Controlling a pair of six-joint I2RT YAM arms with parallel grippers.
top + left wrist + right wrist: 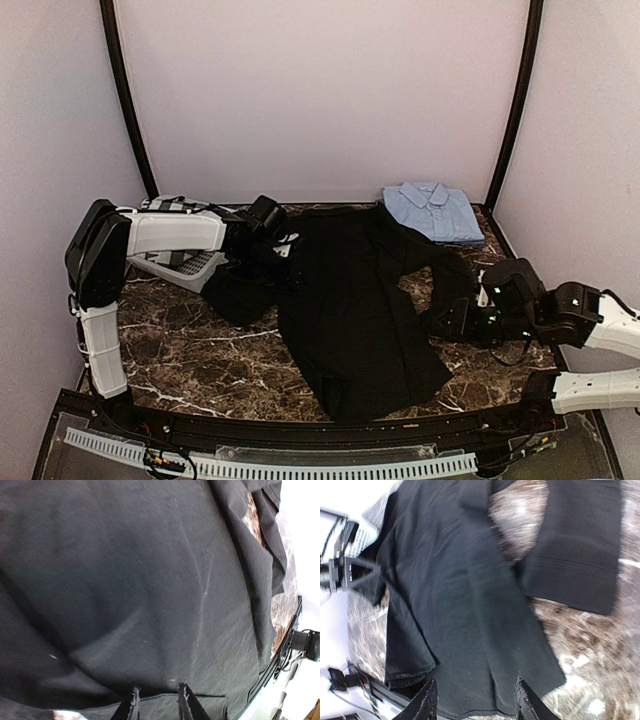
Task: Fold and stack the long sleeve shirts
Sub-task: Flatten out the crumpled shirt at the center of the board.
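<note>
The right claw (476, 700) stands half open, its two dark fingers apart over the hem of the plain black long sleeve shirt (350, 310), gripping nothing. The left claw (159, 702) shows a narrow gap between its fingers, held a little above black cloth; I cannot tell whether any fold is pinched there. The dark brown marble-patterned table (180, 350), glossy with white veins, carries everything. The black shirt lies spread across its middle, soft and matte, a long, uneven shape with its hem toward the near edge and shallow creases running along the body. Its left sleeve is bunched into a dark lump (238, 292) below the left arm, and its shape is hard to read. The right sleeve ends in a flat, squared cuff (575, 580) lying on bare marble. The plain light blue long sleeve shirt (435, 210) sits at the far right corner, folded into a neat rectangle with its collar up. Buttons on either shirt are too small to make out.
</note>
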